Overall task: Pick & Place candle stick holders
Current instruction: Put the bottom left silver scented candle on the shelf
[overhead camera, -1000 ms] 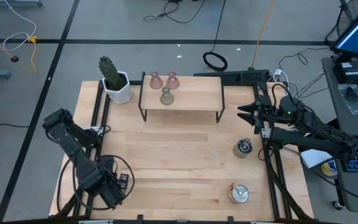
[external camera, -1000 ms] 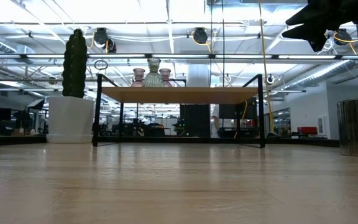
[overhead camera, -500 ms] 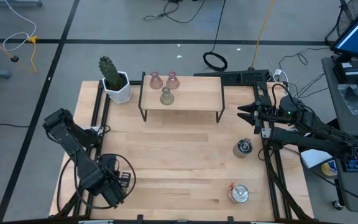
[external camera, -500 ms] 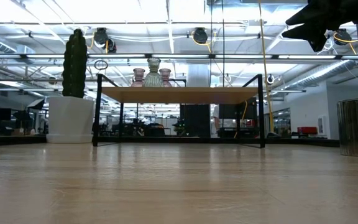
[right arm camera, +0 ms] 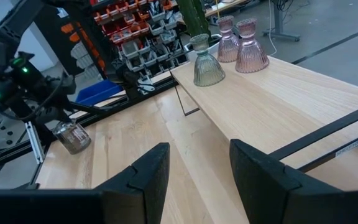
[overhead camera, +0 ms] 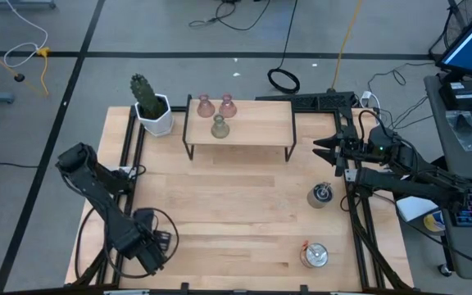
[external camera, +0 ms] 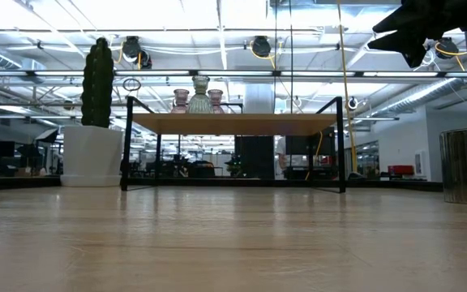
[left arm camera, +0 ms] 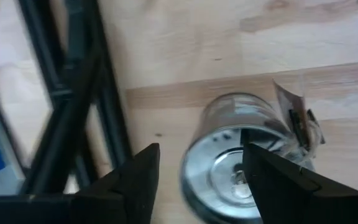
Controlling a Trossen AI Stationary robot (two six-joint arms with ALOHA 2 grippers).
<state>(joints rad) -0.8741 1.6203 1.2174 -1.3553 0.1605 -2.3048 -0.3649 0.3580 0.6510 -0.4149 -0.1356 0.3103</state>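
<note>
In the lower left of the high view, the left tool (overhead camera: pixel 156 246) is hanging over a silver round holder (left arm camera: pixel 238 168), its fingers spread around it without touching. The right tool (overhead camera: pixel 321 148), also spread, is waiting at the right desk (overhead camera: pixel 236 209) edge. Two pink holders (overhead camera: pixel 206 105) and one olive-green holder (overhead camera: pixel 219 126) are standing on the small shelf (overhead camera: pixel 256 123), upper centre. Two more silver holders (overhead camera: pixel 320 195) are standing at the right.

We see three glass holders (overhead camera: pixel 216 113) clustered on the left end of a raised shelf (overhead camera: pixel 252 123) at the bench's (overhead camera: pixel 236 205) far edge. A potted cactus (overhead camera: pixel 150 102) stands just left of the shelf. Two metal holders (overhead camera: pixel 319 195) sit near the right edge, one behind the other.
</note>
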